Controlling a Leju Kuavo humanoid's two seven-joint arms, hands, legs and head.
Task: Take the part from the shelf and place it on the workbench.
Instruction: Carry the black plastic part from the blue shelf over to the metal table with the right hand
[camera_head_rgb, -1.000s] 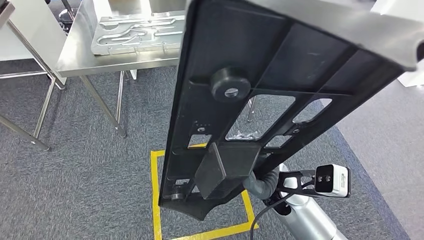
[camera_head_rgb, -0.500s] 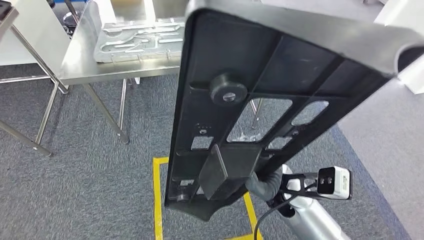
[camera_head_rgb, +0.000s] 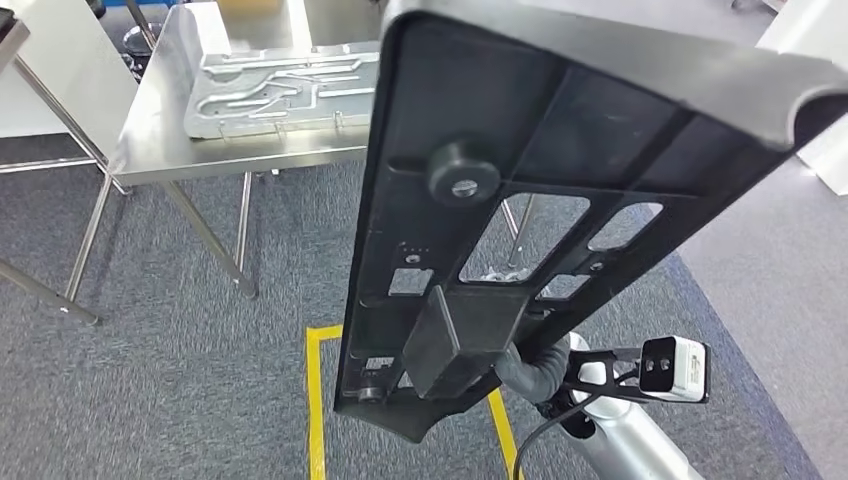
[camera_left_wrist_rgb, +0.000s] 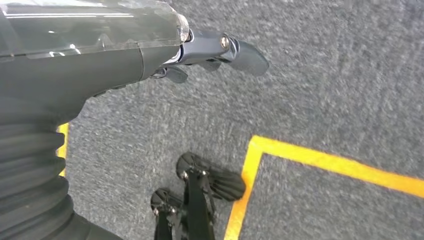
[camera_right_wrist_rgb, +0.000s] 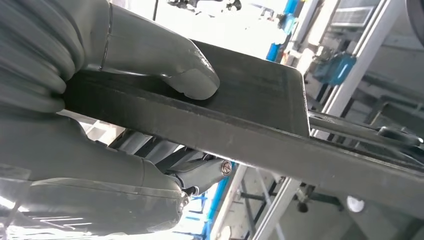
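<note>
Holding the part (camera_head_rgb: 560, 190) in my right hand (camera_right_wrist_rgb: 100, 130), thumb on top, fingers under its lower end. Long axis runs from 6 up toward 1 o'clock. Workbench (camera_head_rgb: 170, 130) sits at 11 o'clock, well apart. Left hand (camera_left_wrist_rgb: 200, 50) hangs over the floor holding nothing; finger spread I cannot tell.
</note>
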